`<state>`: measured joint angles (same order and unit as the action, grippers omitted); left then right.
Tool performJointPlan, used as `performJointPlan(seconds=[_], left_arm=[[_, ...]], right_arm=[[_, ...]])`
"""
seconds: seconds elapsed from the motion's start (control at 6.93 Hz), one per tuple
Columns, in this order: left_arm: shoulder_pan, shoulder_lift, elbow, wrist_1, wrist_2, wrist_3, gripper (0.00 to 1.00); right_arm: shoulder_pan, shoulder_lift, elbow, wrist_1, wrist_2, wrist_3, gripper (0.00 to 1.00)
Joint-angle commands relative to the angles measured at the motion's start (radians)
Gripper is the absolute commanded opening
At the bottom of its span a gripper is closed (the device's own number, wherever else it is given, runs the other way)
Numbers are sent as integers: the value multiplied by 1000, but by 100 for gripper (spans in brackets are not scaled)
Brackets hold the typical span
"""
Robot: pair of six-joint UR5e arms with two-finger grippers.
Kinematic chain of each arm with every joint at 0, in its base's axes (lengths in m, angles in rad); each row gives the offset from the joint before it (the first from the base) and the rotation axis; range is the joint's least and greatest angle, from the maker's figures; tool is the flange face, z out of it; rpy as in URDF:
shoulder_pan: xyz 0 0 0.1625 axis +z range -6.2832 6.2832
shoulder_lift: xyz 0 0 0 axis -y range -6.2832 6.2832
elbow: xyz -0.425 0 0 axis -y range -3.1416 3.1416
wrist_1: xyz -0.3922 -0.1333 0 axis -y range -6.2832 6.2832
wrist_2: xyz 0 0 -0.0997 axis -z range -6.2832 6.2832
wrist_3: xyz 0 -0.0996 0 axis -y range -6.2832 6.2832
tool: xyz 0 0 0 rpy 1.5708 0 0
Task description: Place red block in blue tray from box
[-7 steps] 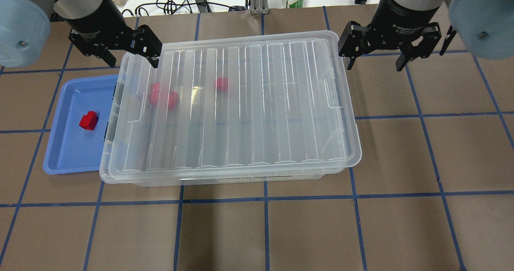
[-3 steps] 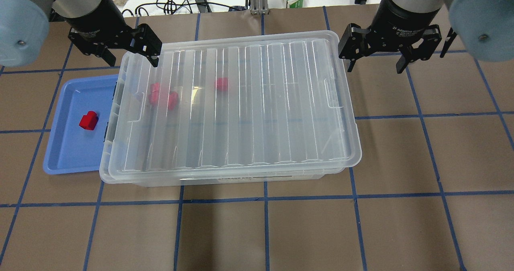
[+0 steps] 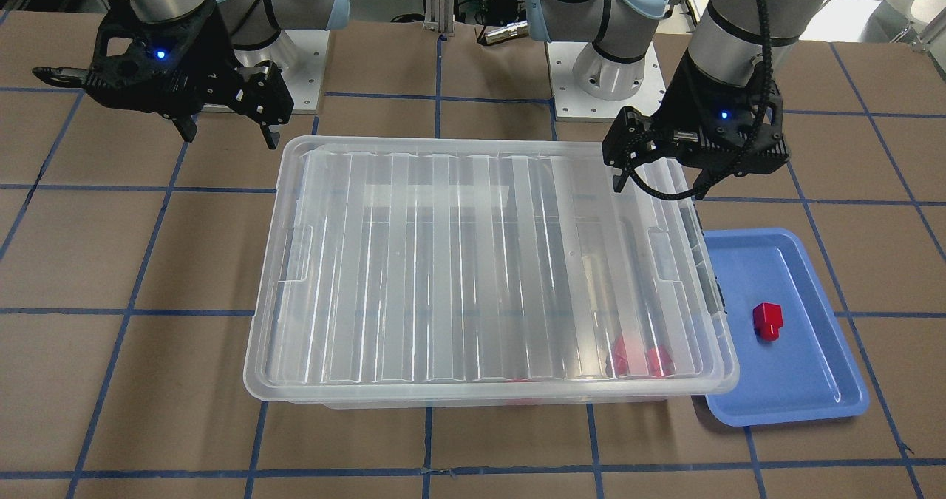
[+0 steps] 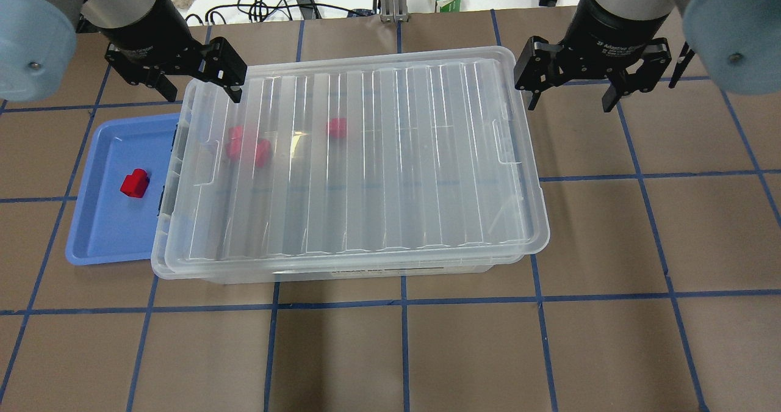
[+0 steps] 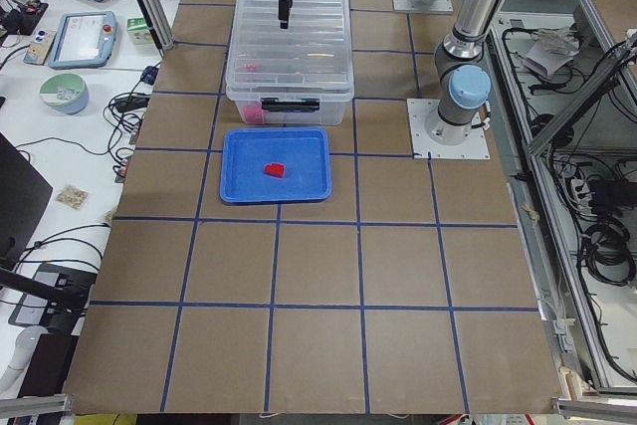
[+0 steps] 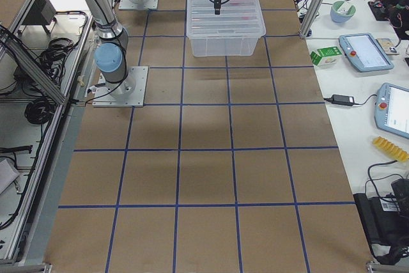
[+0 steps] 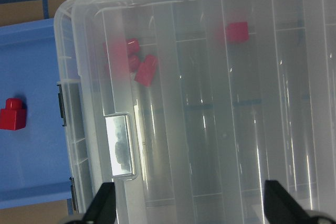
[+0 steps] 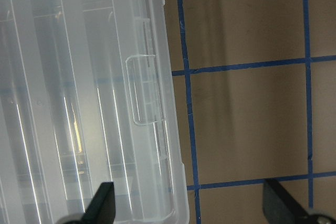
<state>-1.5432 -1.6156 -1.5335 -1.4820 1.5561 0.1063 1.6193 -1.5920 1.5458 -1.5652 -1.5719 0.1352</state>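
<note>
The left tool (image 4: 198,88) is hanging high over the tray-side end of the box (image 4: 366,273), jaws spread and gripping nothing. The right tool (image 4: 570,101) is hovering over the box's opposite end, likewise released and empty. One red block (image 4: 134,184) is lying in the blue tray (image 4: 104,235), which is sitting right against the box's end with its rim slipping under the overhang of the lid (image 4: 396,168). The other red blocks (image 4: 247,146) are showing blurred through that lid, inside the box toward its tray-side end. Judging by its looks, such a block is probably handling as light, rigid and glossy, so likely slippery. The flat opposite faces of the cube-like head are offering a surer hold than the narrower stub. The lid is covering the box, so it is likely needing to come off before any block inside can be reached; the moulded tabs at the box's two ends are looking like the places to take it. The table (image 4: 427,351) around the box is flat brown board crossed by blue tape lines (image 4: 403,302). It is leaving broad room beside the box at the end away from the tray.
</note>
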Motion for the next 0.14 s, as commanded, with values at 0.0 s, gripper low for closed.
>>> performJointPlan(seconds=[0.0], left_arm=[[0, 0, -2, 0, 4, -1, 100]], right_arm=[[2, 0, 0, 4, 3, 1, 100]])
